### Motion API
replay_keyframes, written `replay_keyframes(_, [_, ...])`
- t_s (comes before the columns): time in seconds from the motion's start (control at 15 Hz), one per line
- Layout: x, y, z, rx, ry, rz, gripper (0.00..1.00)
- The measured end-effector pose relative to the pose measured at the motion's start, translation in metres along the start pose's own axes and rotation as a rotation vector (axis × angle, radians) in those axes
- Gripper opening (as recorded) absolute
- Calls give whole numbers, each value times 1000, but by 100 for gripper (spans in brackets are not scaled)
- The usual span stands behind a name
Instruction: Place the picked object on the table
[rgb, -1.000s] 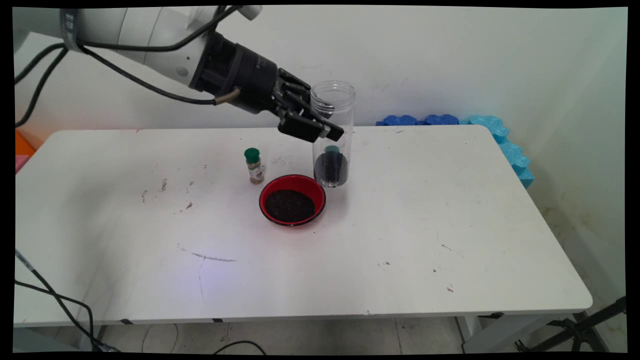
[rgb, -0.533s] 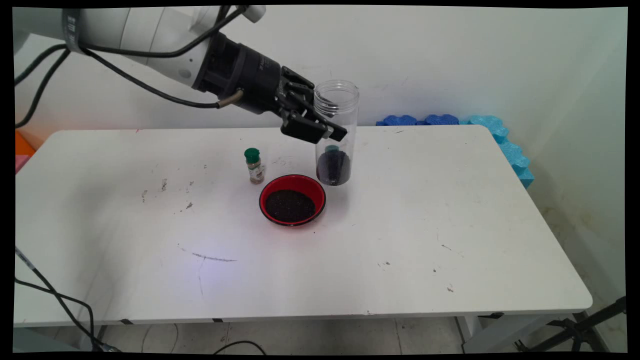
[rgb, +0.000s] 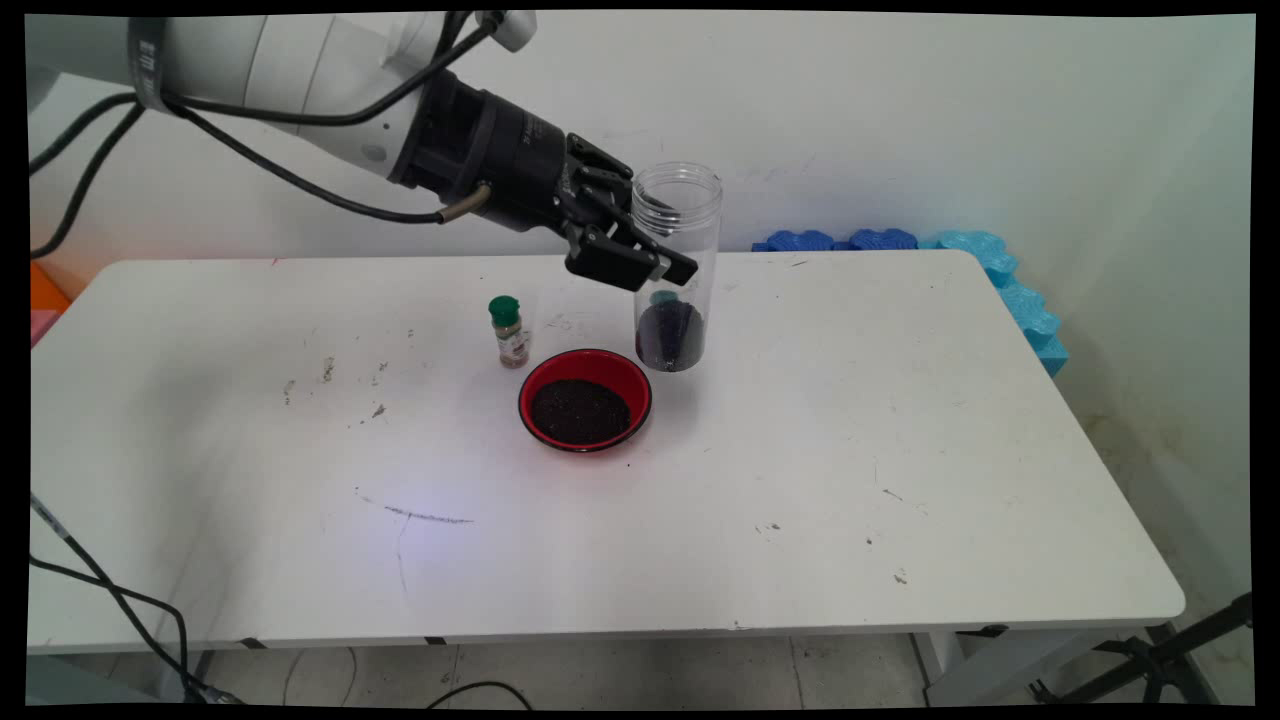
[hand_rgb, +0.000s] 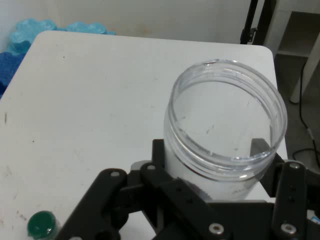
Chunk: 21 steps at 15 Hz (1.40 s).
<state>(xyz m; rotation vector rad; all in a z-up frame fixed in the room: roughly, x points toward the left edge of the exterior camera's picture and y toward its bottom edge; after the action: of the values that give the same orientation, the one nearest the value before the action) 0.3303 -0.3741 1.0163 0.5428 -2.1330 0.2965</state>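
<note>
My gripper (rgb: 664, 268) is shut on a tall clear plastic jar (rgb: 678, 215), gripping it about halfway up. The jar is upright, has no lid, and holds dark grains (rgb: 670, 338) at its bottom. It hangs well above the table, behind and to the right of a red bowl (rgb: 585, 400) filled with dark grains. In the hand view the jar's open mouth (hand_rgb: 227, 122) sits between my fingers (hand_rgb: 161, 165), with my gripper (hand_rgb: 215, 172) closed around its wall. A small spice bottle with a green cap (rgb: 510, 331) stands left of the bowl.
A green cap (rgb: 663, 297) shows through the jar from behind it; a green cap (hand_rgb: 40, 223) also appears low in the hand view. Blue foam pieces (rgb: 900, 240) line the table's far right corner. The white table (rgb: 900, 450) stretches to the right.
The gripper has carried the jar slightly to the right. The bowl and the spice bottle have stayed where they were.
</note>
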Motion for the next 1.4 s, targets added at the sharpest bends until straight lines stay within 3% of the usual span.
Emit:
replay_keyframes(0.67, [-8,3,7,7,-10,-2,0])
replay_keyframes(1.4, [-50,15,38,10,-44,-31,0])
